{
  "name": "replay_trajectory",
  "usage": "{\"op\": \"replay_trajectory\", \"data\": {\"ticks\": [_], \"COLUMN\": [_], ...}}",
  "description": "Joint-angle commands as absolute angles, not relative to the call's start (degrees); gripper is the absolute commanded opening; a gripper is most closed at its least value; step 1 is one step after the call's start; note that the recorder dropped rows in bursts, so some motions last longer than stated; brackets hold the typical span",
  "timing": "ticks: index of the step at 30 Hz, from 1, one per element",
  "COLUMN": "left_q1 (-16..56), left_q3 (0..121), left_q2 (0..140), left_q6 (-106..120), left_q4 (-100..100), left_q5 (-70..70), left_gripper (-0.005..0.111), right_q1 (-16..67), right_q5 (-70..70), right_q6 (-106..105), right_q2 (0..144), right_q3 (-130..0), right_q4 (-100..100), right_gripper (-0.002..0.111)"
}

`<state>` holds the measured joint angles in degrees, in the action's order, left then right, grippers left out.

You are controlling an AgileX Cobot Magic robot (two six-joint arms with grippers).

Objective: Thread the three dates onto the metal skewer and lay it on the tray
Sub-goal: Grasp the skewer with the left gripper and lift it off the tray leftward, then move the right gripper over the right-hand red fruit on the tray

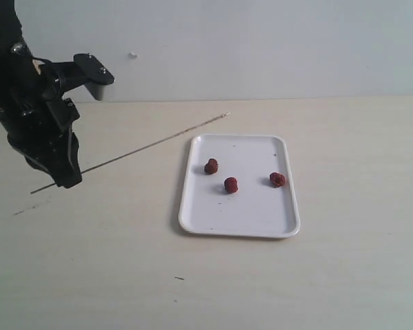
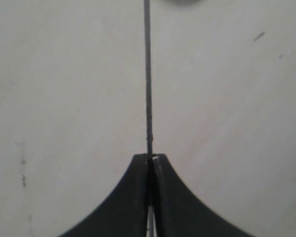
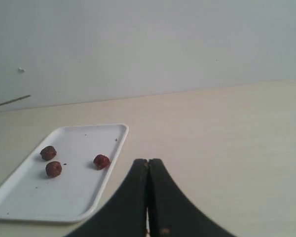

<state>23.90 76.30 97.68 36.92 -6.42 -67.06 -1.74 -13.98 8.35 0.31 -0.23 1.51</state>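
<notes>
Exterior view, left gripper point(image 1: 67, 179): it is seen at the left of the table point(image 1: 344, 275), with its jaws clamped on the metal skewer point(image 1: 151, 144) near one end.
Exterior view, skewer position: the skewer is held slanting, well away from the fruit. The free tip points past the far left corner of the tray point(image 1: 242, 218), and a faint shadow on the table suggests it is lifted clear.
Exterior view, dates: the left date point(image 1: 211, 166), middle date point(image 1: 230, 184) and right date point(image 1: 277, 179) are seen lying loose on the tray, none touching another. None is threaded yet.
Exterior view, right gripper: it is not shown.
Left wrist view, grip: the fingertips of the left gripper point(image 2: 150, 159) are pressed together, with the skewer point(image 2: 148, 74) running straight out between them.
Left wrist view, skewer handling: the skewer is judged light, stiff and smooth. Because it is so thin it could swivel or slide in the pads when a date is pushed on, so the end hold should be kept firm.
Right wrist view, right gripper point(image 3: 148, 162): its jaws are closed together on nothing, and it is held over bare table beside the tray point(image 3: 74, 195).
Right wrist view, date look: the dates point(image 3: 54, 169) appear small, roundish, wrinkled and dark red-brown.
Right wrist view, date handling: the dates are judged light and soft-skinned. Each is best pinched across its sides so that the ends are left free for piercing.
</notes>
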Motion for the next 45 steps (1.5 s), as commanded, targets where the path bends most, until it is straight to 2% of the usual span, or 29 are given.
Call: {"op": "replay_trajectory", "data": {"ticks": [1, 4, 10, 19, 21, 26, 32, 38, 41, 45], "left_q1": [23.9, 23.9, 23.9, 23.9, 23.9, 23.9, 23.9, 23.9, 23.9, 23.9], "left_q3": [74.1, 73.6, 73.5, 73.5, 73.5, 73.5, 73.5, 73.5, 73.5, 73.5], "left_q2": [97.0, 97.0, 97.0, 97.0, 97.0, 97.0, 97.0, 97.0, 97.0, 97.0], "left_q6": [37.3, 37.3, 37.5, 37.5, 37.5, 37.5, 37.5, 37.5, 38.4, 38.6], "left_q4": [-4.3, -3.0, -2.8, -2.7, -2.7, -2.7, -3.6, -3.1, -1.6, 0.0], "left_q5": [-68.5, -67.2, -67.0, -66.3, -65.0, -63.6, -61.3, -61.0, -59.9, -59.4], "left_gripper": [0.0, 0.0, 0.0, 0.0, 0.0, 0.0, 0.0, 0.0, 0.0, 0.0], "right_q1": [-2.0, -2.0, -2.0, -2.0, -2.0, -2.0, -2.0, -2.0, -2.0, -2.0], "right_q5": [-13.6, -11.6, 2.6, 22.2, 20.1, 13.5, -9.9, -41.8, -49.5, -51.7], "right_q6": [8.1, 8.1, 8.5, 12.9, 8.0, -5.7, -8.9, -7.3, -6.0, -3.4], "right_q2": [0.0, 0.0, 0.0, 0.0, 2.3, 21.2, 56.8, 86.7, 96.6, 105.5], "right_q3": [0.0, 0.0, 0.0, -1.8, -5.2, -17.6, -39.8, -65.7, -72.8, -76.8], "right_q4": [1.5, 1.5, 2.1, 13.3, 17.7, 25.3, 23.5, 19.2, 19.6, 22.1], "right_gripper": [0.0, 0.0, 0.0, 0.0, 0.0, 0.0, 0.0, 0.0, 0.0, 0.0]}}
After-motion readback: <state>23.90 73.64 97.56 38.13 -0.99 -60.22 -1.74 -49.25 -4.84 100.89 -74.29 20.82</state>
